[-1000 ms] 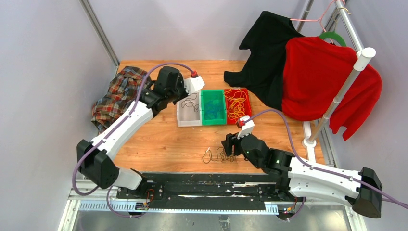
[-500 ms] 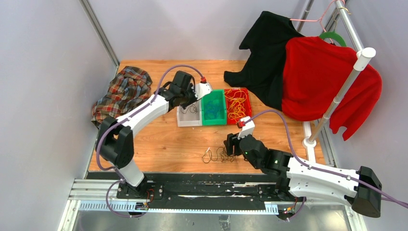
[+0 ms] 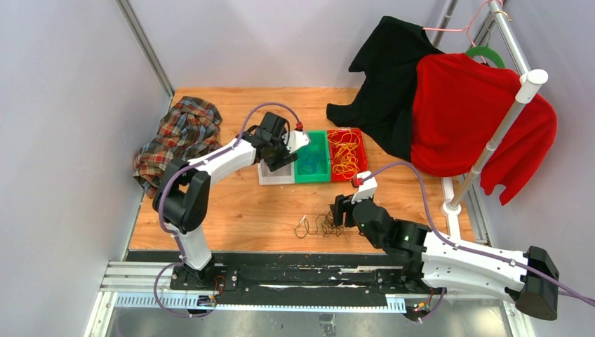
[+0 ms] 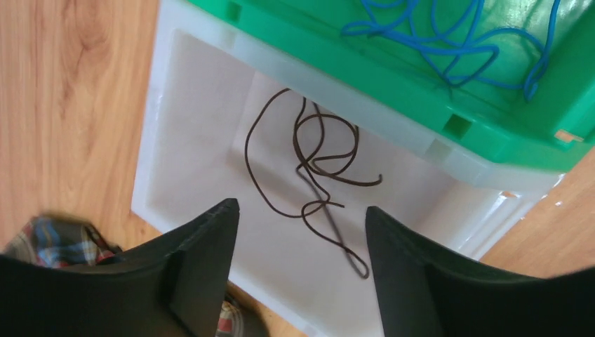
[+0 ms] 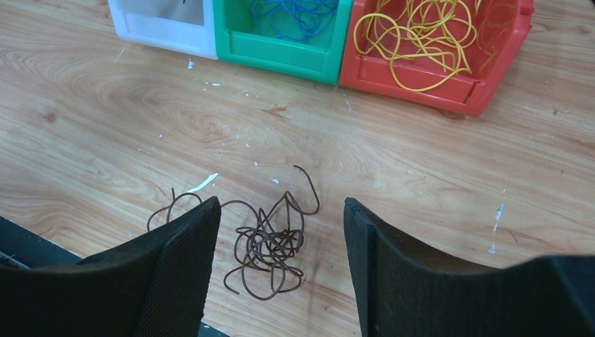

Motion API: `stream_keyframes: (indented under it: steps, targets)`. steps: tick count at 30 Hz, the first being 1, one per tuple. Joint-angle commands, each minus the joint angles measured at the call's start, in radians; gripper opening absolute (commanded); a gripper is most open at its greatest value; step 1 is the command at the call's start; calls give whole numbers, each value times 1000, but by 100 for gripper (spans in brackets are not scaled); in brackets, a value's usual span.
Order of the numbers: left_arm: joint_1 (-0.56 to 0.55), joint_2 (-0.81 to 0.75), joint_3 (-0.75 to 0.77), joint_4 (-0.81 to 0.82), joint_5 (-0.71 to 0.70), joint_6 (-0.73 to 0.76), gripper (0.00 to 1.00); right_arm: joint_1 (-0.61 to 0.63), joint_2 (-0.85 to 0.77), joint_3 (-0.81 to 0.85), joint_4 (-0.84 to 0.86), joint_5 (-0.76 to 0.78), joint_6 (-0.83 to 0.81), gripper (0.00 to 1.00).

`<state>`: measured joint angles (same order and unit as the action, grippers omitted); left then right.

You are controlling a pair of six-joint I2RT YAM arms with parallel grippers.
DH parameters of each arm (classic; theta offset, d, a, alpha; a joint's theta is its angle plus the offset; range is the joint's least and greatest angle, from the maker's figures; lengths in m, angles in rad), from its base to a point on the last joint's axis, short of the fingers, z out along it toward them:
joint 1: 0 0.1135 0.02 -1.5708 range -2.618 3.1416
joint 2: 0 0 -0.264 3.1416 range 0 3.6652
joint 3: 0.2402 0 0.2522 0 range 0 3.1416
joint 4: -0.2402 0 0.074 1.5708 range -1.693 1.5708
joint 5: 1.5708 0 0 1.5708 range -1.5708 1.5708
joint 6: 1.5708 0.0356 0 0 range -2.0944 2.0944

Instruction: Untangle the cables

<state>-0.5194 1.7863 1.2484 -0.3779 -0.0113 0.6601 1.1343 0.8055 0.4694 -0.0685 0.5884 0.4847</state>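
**Tangle of dark-brown wire cables [image 5: 266, 246] on the wooden worktop [image 5: 105, 126]**

The right claw [image 5: 279, 210] hangs open and empty over it. Farther off, the left claw [image 4: 302, 214] gapes (nothing in it) above a white plastic bin [image 4: 182, 112] holding one dark cable [image 4: 307, 165]; beside it, blue cables [image 4: 449, 42] lie in a green bin [image 4: 421, 105], yellow cables [image 5: 414, 31] in a red bin [image 5: 421, 83].
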Motion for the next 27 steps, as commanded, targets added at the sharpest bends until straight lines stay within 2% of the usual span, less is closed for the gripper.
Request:
stream_keyframes:
  steps: [1, 3, 6, 8, 11, 14, 22, 27]
  targets:
    - [12, -91, 78, -60, 33, -27, 77, 12, -29, -13, -25, 42, 13, 66]
    - [15, -120, 120, -118, 71, -47, 85, 12, -38, -20, -24, 46, 12, 67]
    - [15, -153, 178, -211, 128, -82, 91, 12, -48, -30, -26, 29, 17, 69]
    - [15, -172, 214, -266, 175, -115, 99, 12, -51, -35, -36, -9, 38, 69]
    - [14, -197, 258, -348, 265, -150, 98, 12, -44, -56, -55, -82, 83, 69]
    - [15, -242, 236, -368, 335, -184, 98, 12, -32, -71, -104, -115, 134, 68]
    - [9, -362, 122, -390, 519, -232, 98, -2, -32, -98, -130, -126, 86, 64]
    - [-145, -343, -23, -314, 529, -279, 98, -37, -9, -139, -41, -159, 105, 61]
